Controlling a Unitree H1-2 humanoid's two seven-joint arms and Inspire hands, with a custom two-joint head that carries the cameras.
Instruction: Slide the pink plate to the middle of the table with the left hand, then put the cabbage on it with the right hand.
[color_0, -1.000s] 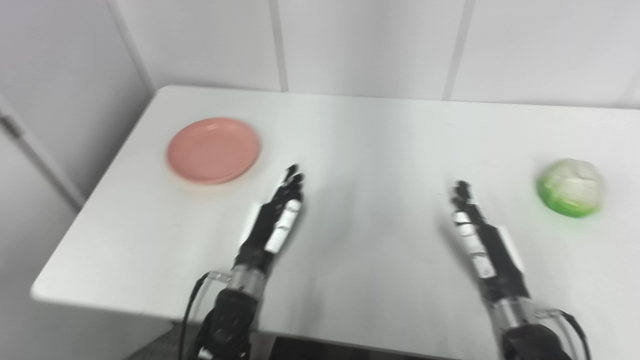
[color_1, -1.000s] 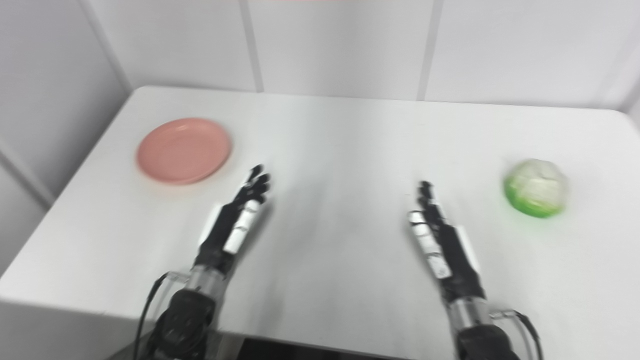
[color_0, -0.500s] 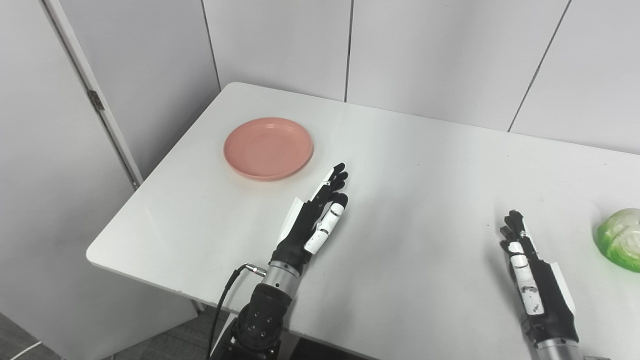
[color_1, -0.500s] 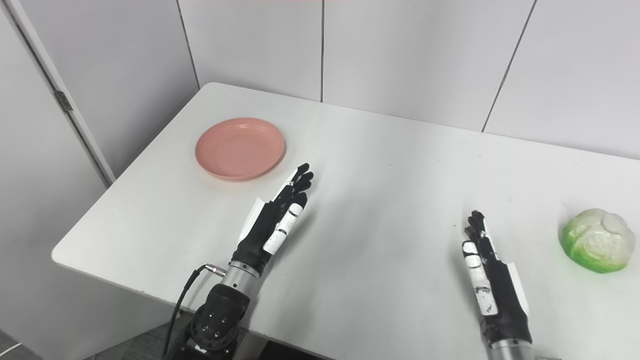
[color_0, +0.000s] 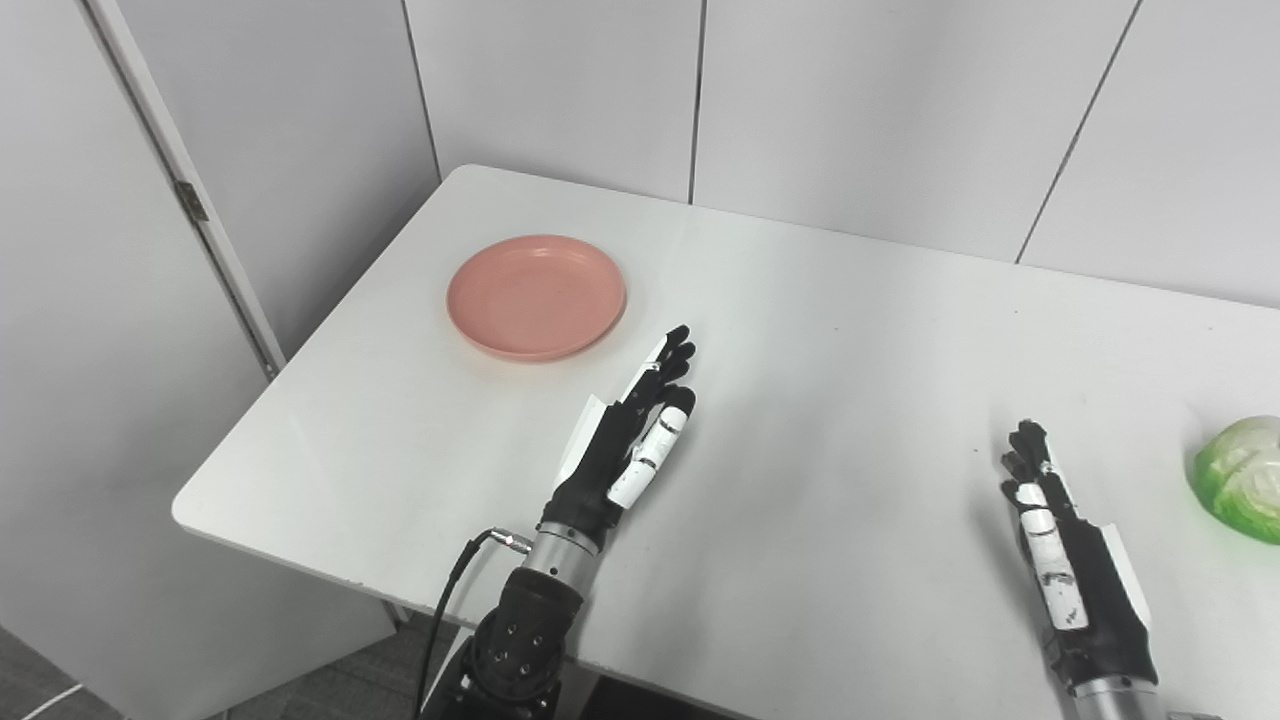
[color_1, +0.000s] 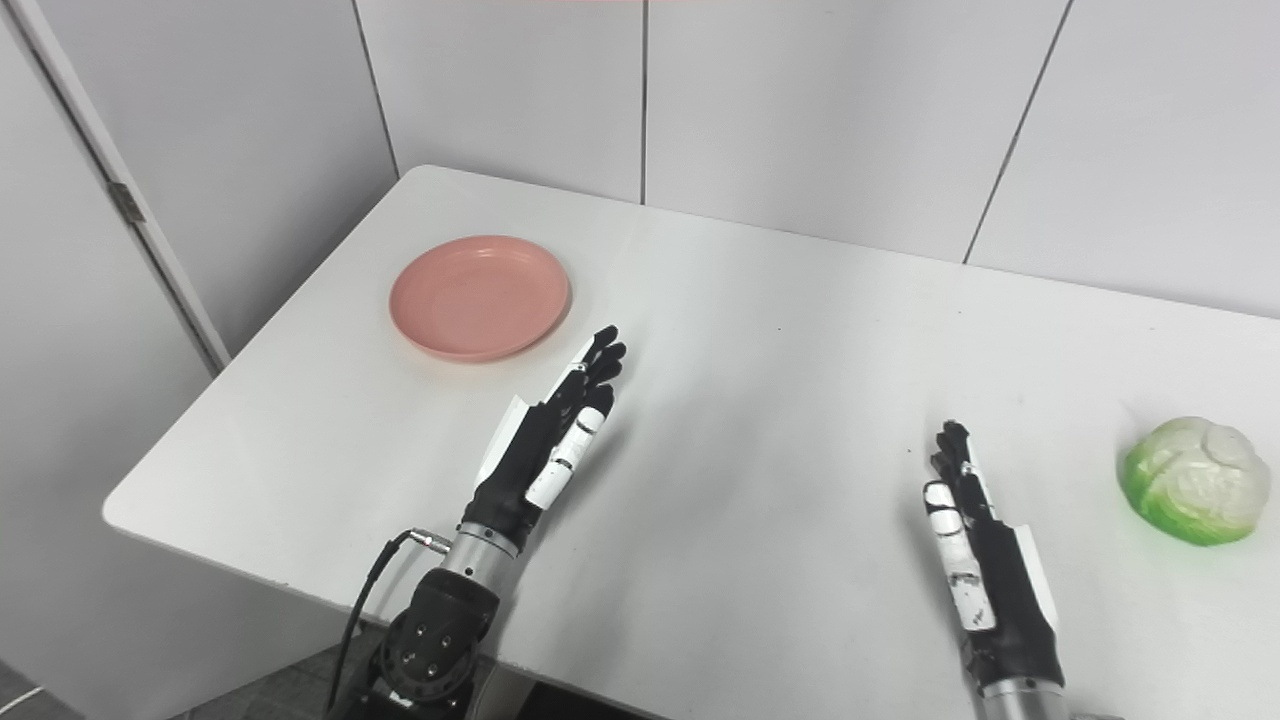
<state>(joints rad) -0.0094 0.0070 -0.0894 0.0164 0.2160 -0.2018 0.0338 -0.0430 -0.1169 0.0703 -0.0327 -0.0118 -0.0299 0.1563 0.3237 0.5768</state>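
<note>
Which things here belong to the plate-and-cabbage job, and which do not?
Job: round pink plate; green-and-white cabbage; left hand; right hand; white table.
Not part: grey wall panels; black cable.

White table, panelled wall, door at left

Table (color_0: 820, 330) — white, matte top with rounded corners, a few tiny dark specks on the surface. Behind it a wall (color_0: 860, 110) of pale grey panels split by thin dark vertical seams. At the left stands a light door panel (color_0: 90, 400) carrying a small metal hinge (color_0: 190, 200) — grey floor (color_0: 40, 680) shows below it.
</note>
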